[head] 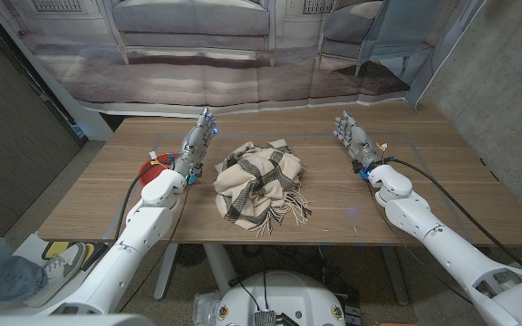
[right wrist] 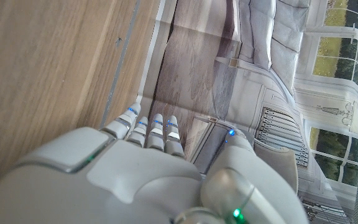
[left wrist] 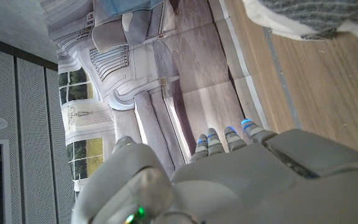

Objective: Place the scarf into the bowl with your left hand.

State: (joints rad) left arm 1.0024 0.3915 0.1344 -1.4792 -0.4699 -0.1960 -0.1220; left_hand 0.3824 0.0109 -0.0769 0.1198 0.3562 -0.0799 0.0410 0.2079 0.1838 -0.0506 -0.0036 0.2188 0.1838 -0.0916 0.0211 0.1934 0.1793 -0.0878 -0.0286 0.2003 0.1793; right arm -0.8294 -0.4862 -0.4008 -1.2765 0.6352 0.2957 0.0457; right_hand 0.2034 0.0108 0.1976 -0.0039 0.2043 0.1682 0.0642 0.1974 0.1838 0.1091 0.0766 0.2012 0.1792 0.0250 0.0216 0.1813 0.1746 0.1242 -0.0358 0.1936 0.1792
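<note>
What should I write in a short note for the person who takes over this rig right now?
Left hand: holds nothing, fingers apart, beside the scarf, not touching it.
Right hand: holds nothing, waits on the other side of the scarf.
The scarf lies bunched in the middle of the table.
A red bowl stands partly hidden behind the left arm.
Done: nothing yet.
Left: grip the scarf with the left hand and put it into the bowl.

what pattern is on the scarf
Beige with dark plaid stripes and a fringed edge; the scarf shows best in the head view.
</note>
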